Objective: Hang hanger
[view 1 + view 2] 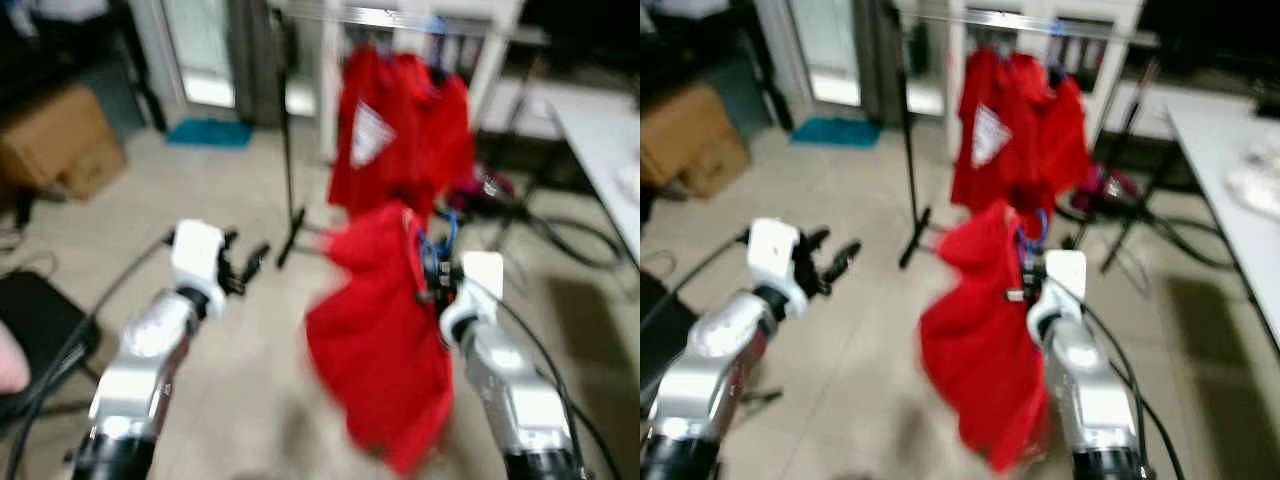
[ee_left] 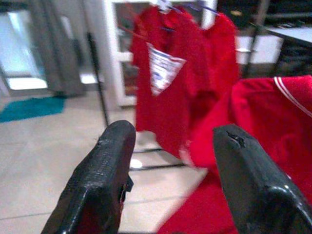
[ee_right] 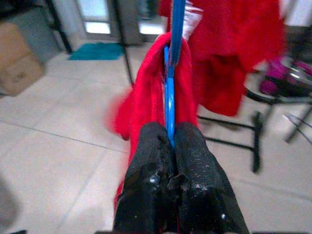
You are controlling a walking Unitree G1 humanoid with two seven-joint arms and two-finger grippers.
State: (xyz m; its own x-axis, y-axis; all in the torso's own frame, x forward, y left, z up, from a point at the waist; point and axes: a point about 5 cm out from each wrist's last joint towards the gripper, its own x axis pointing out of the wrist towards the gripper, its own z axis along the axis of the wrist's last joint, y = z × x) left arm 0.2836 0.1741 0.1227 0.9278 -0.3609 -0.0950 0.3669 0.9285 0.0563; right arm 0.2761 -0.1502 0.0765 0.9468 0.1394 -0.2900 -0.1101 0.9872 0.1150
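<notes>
Ahead and above my right gripper (image 3: 169, 146), clamped on the blue hanger (image 3: 171, 73), runs the rail (image 1: 1040, 24); left gripper (image 2: 168, 170) gapes idle.

Ahead of me, a cardboard box (image 1: 55, 140) sits on the tiled floor (image 1: 250, 330) at far left, with a teal mat (image 1: 208, 132) beyond it. A white surface (image 1: 605, 140) runs along my right.

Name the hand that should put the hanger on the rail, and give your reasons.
Right. The right hand is shut on the blue hanger carrying the red shirt, facing the rail. The left hand is open and holds nothing.
</notes>
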